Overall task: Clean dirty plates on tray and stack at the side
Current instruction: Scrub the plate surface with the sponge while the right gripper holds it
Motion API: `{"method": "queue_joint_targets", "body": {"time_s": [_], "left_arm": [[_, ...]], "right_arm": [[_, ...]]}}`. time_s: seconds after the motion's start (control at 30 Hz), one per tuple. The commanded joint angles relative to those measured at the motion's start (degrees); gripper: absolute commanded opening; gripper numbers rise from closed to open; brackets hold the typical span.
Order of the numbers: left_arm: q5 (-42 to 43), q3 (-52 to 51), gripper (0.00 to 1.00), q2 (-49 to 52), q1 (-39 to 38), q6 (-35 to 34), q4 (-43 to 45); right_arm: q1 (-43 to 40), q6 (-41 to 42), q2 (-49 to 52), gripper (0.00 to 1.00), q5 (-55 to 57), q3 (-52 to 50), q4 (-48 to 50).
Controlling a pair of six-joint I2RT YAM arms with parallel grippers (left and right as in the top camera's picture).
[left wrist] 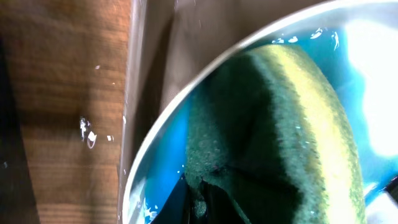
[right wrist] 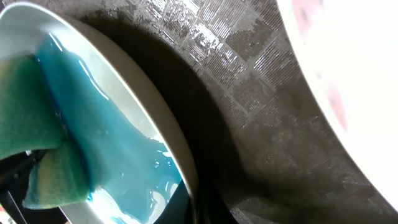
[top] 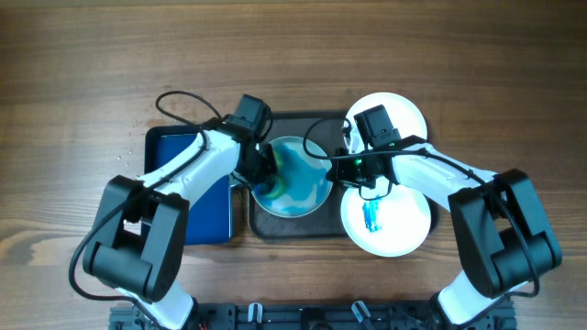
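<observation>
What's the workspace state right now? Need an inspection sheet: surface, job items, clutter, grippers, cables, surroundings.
Surface: wooden table, a few pale specks left of the blue tray.
Job's things: dark tray holds the wet blue plate; to its right lie a plain white plate and a smeared plate, not stacked.
Clutter: blue tray, partly under the left arm.
Grippers: left gripper shut on a green-yellow sponge inside the wet blue plate; right gripper shut on that plate's right rim.
Cables: black cable loops at each wrist.
Surroundings: black frame at the near edge.
</observation>
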Motion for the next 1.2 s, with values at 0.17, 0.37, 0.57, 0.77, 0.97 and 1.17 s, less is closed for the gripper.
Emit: {"method": "queue_joint_targets", "body": {"time_s": [0.17,0.37,0.57,0.77,0.97,1.17], "left_arm": [[9.16,-4.72,0.04,3.82,-9.11,13.11,0.13],[18.88,-4.72,0.04,3.82,-11.80,11.69,8.07],[18.05,-4.72,0.04,3.76,-9.35,7.50,11.96],[16.35,-4.72,0.04,3.76,-6.51,5.81,11.96],[16.24,-4.44,0.04,3.76,-6.56,5.84,11.87],[16.24,-2.19,0.04,3.39,-6.58,5.84,11.02]], "right_arm": [[-0.04,0.87,1.88,0.04,4.24,-1.75,-1.09],[-0.04,0.87,1.88,0.04,4.22,-1.75,-1.40],[-0.04,-0.92,1.09,0.05,4.26,-1.68,-0.98],[-0.04,-3.63,-4.72,0.05,6.78,-1.07,-0.76],[-0.04,-5.99,-10.73,0.05,8.61,-1.05,-1.77],[-0.02,-8.87,-14.73,0.05,10.47,-1.05,-3.63]]}}
